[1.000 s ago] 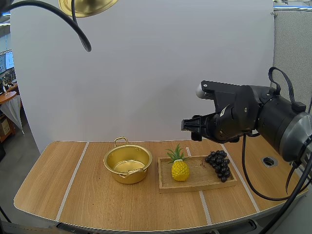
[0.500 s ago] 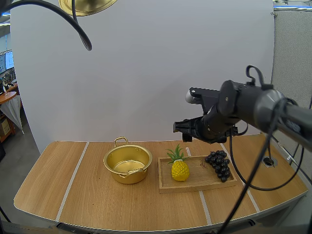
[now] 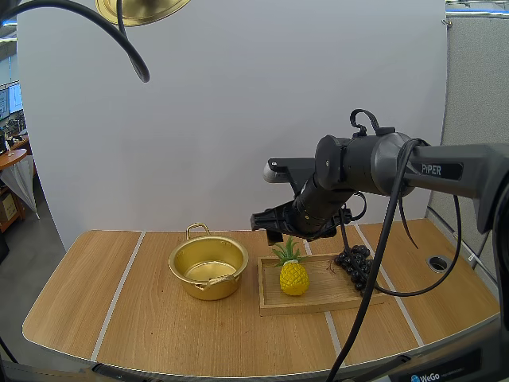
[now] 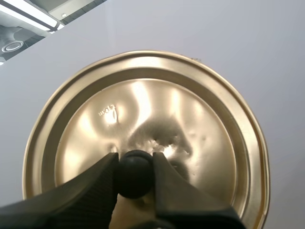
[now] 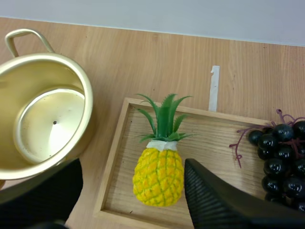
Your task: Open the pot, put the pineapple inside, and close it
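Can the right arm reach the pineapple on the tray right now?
Probably yes. The right tool hangs open just above the pineapple, fingers to either side, and nothing covers it. The grapes lie apart at the wooden tray's other end.

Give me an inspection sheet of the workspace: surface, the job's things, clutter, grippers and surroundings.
surface: wooden table with pale stripes.
job's things: gold pot open on the table, nothing in it; lid held aloft by its black knob; pineapple on the wooden tray beside the pot.
clutter: bunch of grapes on the tray, apart from the pineapple.
grippers: left gripper shut on the lid's knob; right gripper open above the pineapple, not touching.
surroundings: plain white screen behind the table.
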You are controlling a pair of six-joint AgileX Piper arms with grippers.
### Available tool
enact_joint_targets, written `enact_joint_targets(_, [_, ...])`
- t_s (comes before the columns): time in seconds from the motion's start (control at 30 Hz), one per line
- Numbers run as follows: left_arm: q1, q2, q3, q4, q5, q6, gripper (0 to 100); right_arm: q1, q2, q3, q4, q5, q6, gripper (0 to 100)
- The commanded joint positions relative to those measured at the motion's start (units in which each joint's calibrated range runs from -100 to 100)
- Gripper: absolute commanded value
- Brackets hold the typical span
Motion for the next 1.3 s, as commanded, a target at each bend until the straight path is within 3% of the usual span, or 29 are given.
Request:
enact_joint_targets(0.0, [-0.2, -0.5, -0.5, 0.8, -1.3, -0.7, 0, 0.1, 1.7, -0.6, -0.8, -1.7, -0.4, 100])
enact_joint_targets(0.5, [-0.2, -0.5, -0.5, 0.8, -1.3, -0.7, 0, -2.0, 14.6, -0.6, -0.5, -5.8, 1.5, 100])
enact_joint_targets(1.27, [-0.2, -0.5, -0.5, 0.8, -1.3, -0.7, 0, -2.0, 21.8, -0.7, 0.0, -13.0, 1.5, 100])
